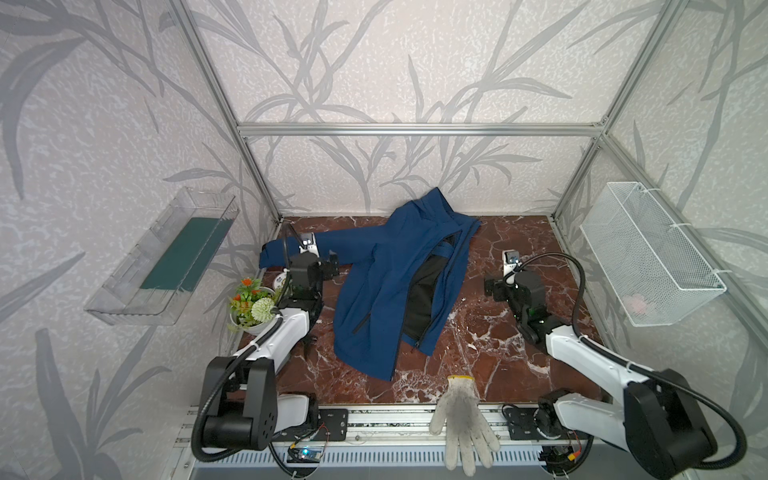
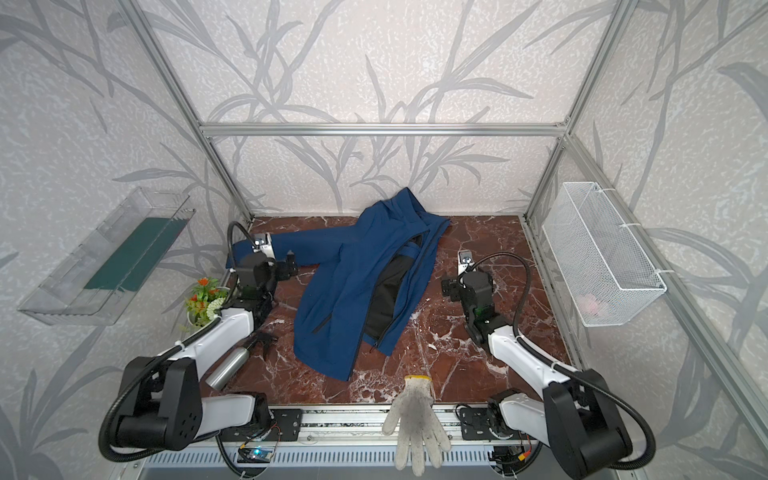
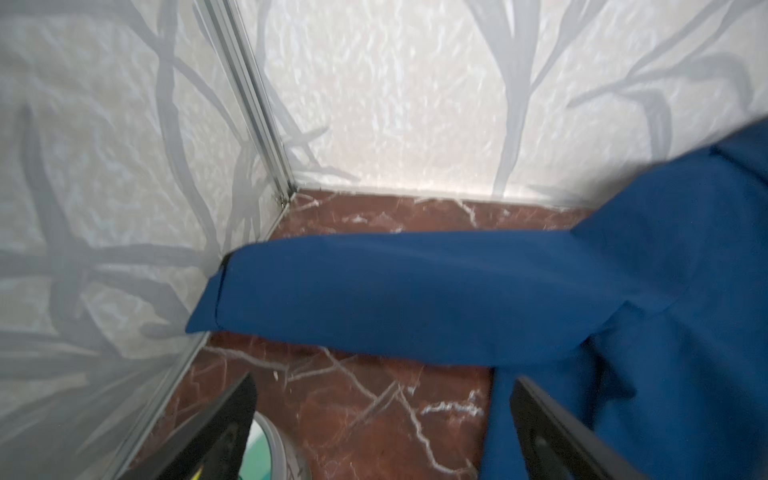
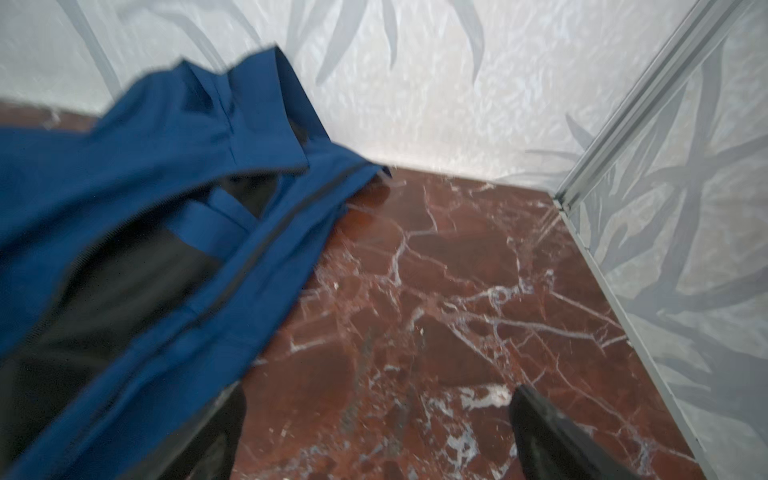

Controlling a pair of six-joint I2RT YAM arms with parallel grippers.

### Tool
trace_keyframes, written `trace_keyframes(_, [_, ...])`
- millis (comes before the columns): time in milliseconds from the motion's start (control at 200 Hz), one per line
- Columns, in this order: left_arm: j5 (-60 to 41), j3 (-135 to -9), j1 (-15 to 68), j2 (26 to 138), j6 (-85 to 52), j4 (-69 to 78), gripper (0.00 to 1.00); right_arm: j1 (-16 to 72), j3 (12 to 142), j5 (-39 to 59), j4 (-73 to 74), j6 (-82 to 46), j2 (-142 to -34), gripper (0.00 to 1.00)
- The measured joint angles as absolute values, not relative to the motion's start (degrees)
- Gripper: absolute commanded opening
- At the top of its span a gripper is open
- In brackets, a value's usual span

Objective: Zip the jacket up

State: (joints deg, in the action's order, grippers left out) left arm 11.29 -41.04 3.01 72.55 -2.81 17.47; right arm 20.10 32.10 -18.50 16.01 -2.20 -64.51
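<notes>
The navy-blue jacket point(image 1: 374, 291) point(image 2: 332, 299) lies spread on the marble table, collar toward the back wall. Its front is unzipped, and the black lining point(image 1: 422, 299) shows in the gap. One sleeve point(image 3: 415, 291) stretches out to the left wall. My left gripper point(image 1: 332, 266) point(image 3: 384, 380) hovers open just in front of that sleeve with bare table, the small bowl's rim and a bit of the jacket between its fingers. My right gripper point(image 1: 492, 286) point(image 4: 380, 390) is open over bare marble, right of the jacket's edge. The black front zipper point(image 4: 270, 245) runs along that edge.
A grey-white knitted glove point(image 1: 461, 419) hangs over the table's front edge. A flower pot point(image 1: 251, 305) and a small bowl point(image 1: 280, 282) stand by the left arm, and a metal spray bottle point(image 2: 232, 365) lies near it. A clear shelf point(image 1: 166, 257) and a wire basket point(image 1: 648, 253) hang on the side walls.
</notes>
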Motion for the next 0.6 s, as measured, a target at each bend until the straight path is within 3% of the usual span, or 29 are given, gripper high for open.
trace_keyframes(140, [10.8, -46.4, 5.7, 67.5, -7.9, 3.1, 0.95, 26.6, 38.9, -19.6, -2.9, -13.4, -56.6, 0.99])
trace_keyframes(320, [6.3, -45.8, 13.1, 64.0, -18.0, -11.8, 0.93, 38.0, 42.5, -15.0, -20.2, -32.4, -54.5, 0.99])
trace_keyframes(435, [3.6, -42.5, 18.9, 61.0, -24.1, -16.5, 0.92, 48.3, 44.8, -10.7, -24.5, -42.8, -58.3, 0.99])
trace_keyframes(600, [0.8, -36.7, 22.0, 56.2, -30.8, -20.6, 0.88, 54.9, 50.2, -2.2, -22.0, -53.4, -70.8, 0.99])
